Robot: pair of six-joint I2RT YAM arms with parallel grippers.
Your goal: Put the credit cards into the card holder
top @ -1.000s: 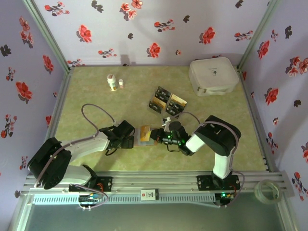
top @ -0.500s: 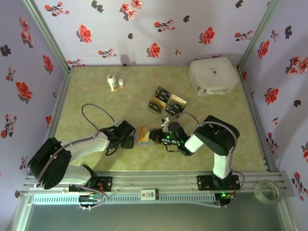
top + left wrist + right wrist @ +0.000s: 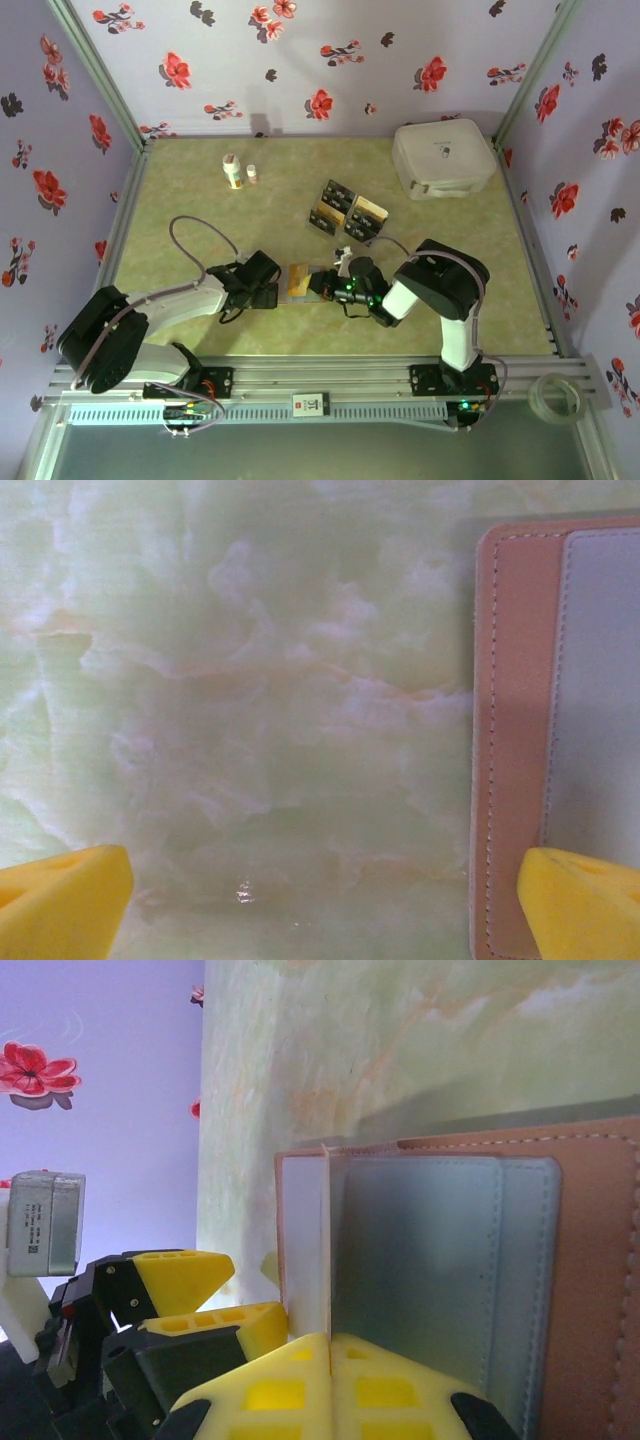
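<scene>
Right wrist view: right gripper (image 3: 330,1348) pinches a credit card (image 3: 326,1240) edge-on over the open card holder (image 3: 440,1260), mid-table between the arms. Left gripper (image 3: 325,892) gapes wide, empty, straddling the holder's edge. Insertion looks underway, so next the card needs sliding squarely into the pocket.

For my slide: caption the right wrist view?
Right claw, shut on a credit card, at the open card holder.

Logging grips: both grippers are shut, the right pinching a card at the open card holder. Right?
No: the left gripper is open, fingers wide apart in the left wrist view. The right gripper is shut on a card at the open card holder.
</scene>
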